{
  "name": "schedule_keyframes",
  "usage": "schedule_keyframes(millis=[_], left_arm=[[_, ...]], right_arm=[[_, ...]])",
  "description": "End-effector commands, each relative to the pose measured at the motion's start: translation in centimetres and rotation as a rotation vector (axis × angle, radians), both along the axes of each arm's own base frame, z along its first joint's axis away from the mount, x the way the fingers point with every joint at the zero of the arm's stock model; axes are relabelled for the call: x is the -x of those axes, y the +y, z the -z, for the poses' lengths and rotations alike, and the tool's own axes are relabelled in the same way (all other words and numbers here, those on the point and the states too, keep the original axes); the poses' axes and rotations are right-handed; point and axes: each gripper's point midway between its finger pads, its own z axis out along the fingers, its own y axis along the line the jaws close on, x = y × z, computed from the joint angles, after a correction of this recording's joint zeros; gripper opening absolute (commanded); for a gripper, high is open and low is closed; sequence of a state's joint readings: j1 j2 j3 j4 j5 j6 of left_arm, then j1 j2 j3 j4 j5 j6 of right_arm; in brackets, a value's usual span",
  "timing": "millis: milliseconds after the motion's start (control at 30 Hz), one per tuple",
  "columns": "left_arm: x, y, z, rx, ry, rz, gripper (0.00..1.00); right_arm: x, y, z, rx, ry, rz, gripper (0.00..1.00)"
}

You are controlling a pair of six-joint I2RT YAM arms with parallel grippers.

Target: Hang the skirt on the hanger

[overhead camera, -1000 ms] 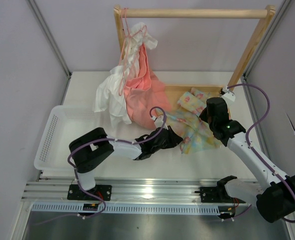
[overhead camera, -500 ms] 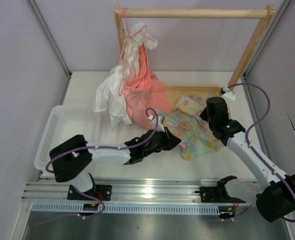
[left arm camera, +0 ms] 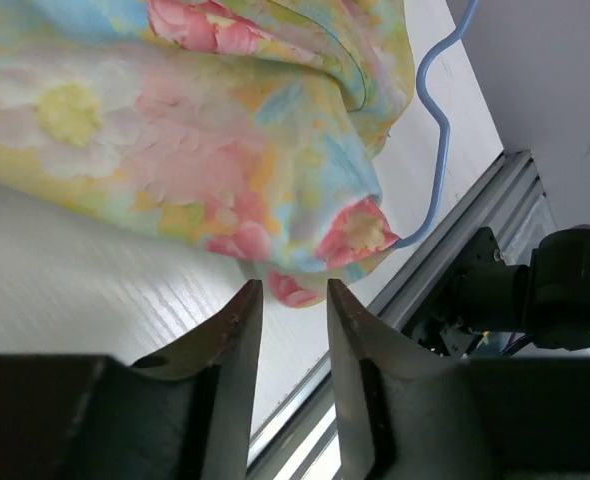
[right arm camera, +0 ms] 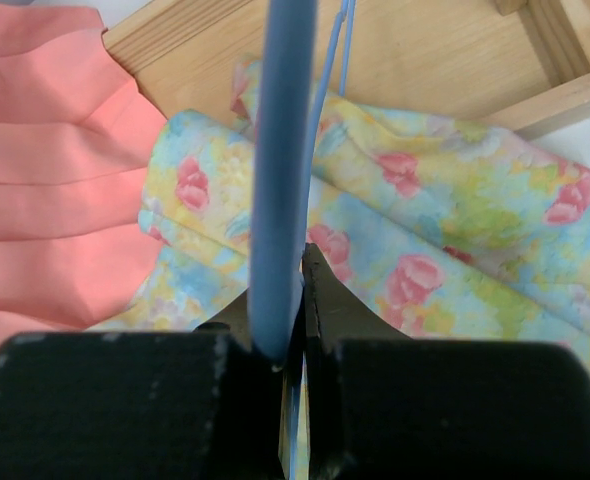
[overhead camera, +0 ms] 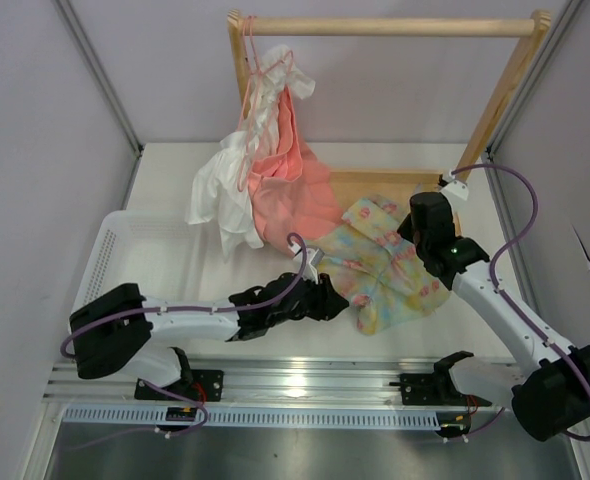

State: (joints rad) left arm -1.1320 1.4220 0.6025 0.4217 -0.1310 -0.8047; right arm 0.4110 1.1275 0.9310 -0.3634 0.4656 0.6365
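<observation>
Skirt: the skirt [overhead camera: 385, 268] was seen spread on the table [overhead camera: 165, 180], between the two grippers. Its far edge was laid against the wooden base of the rack [overhead camera: 385, 27], and its far left corner lay just beside the pink garment [overhead camera: 295, 195].
Hanger: the hanger [right arm camera: 283, 150] was seen in the right wrist view as a blue bar that rose from the fingers over the skirt. In the left wrist view its thin wire was seen curving down over the table and passing behind the skirt's hem.
Left gripper: the left gripper [left arm camera: 293, 295] was kept low at the near left edge of the skirt. Its fingers [left arm camera: 237, 340] were parted by a narrow gap, the table was seen between them, and nothing was clamped. The hem lay just at the tips; whether it was touched could not be told.
Right gripper: the right gripper [right arm camera: 297, 275] was closed tightly on the hanger's wire, above the far right part of the skirt.
Other things: the pink garment and a white garment [overhead camera: 220, 200] were hung at the left end of the rack. A basket [overhead camera: 110, 265] was placed on the left of the table.
</observation>
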Motion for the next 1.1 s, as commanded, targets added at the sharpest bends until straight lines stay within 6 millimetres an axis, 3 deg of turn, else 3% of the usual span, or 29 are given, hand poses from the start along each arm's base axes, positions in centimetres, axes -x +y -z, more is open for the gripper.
schedule_keyframes(millis=[0, 33, 100, 133, 200, 300, 633, 733, 900, 1000, 1033, 1067], left_arm=[[-1.2, 0.2, -4.3, -0.014, -0.165, 0.006, 0.45], [-1.7, -0.3, -7.0, 0.017, -0.217, 0.002, 0.51], [-2.2, 0.2, -8.0, -0.022, -0.277, -0.002, 0.55], [-2.4, 0.1, -9.7, -0.001, -0.313, -0.002, 0.57], [-2.7, 0.1, -11.0, -0.002, -0.368, 0.009, 0.57], [-3.1, -1.2, -13.7, 0.039, -0.476, 0.025, 0.59], [-6.5, -9.4, -13.2, -0.032, -0.683, 0.003, 0.58], [-7.5, -10.7, -11.0, -0.094, -0.689, 0.000, 0.58], [-8.3, -12.1, -10.8, -0.107, -0.737, -0.002, 0.57], [-9.2, -12.2, -10.0, -0.137, -0.743, -0.031, 0.47], [-9.4, -12.2, -9.9, -0.145, -0.747, -0.040, 0.31], [-9.7, -12.1, -10.0, -0.150, -0.756, -0.057, 0.22]], right_arm=[[0.0, 0.1, -2.6, -0.025, -0.050, 0.021, 0.00], [0.2, 0.3, -2.3, -0.029, -0.041, 0.017, 0.00], [0.6, 0.4, -1.7, -0.035, -0.027, 0.014, 0.00], [0.7, 0.4, -1.5, -0.037, -0.022, 0.012, 0.00], [1.0, 0.7, -1.1, -0.044, -0.013, 0.005, 0.00], [1.4, 0.9, -0.7, -0.048, 0.008, -0.001, 0.00], [2.1, 1.4, -0.3, -0.079, 0.035, -0.006, 0.00], [2.1, 1.4, -0.1, -0.077, 0.039, -0.006, 0.00], [2.2, 1.5, -0.2, -0.077, 0.042, -0.010, 0.00], [2.2, 1.4, -0.3, -0.071, 0.043, -0.008, 0.00], [2.2, 1.4, -0.4, -0.071, 0.041, -0.010, 0.00], [2.2, 1.3, -0.5, -0.073, 0.040, -0.008, 0.00]])
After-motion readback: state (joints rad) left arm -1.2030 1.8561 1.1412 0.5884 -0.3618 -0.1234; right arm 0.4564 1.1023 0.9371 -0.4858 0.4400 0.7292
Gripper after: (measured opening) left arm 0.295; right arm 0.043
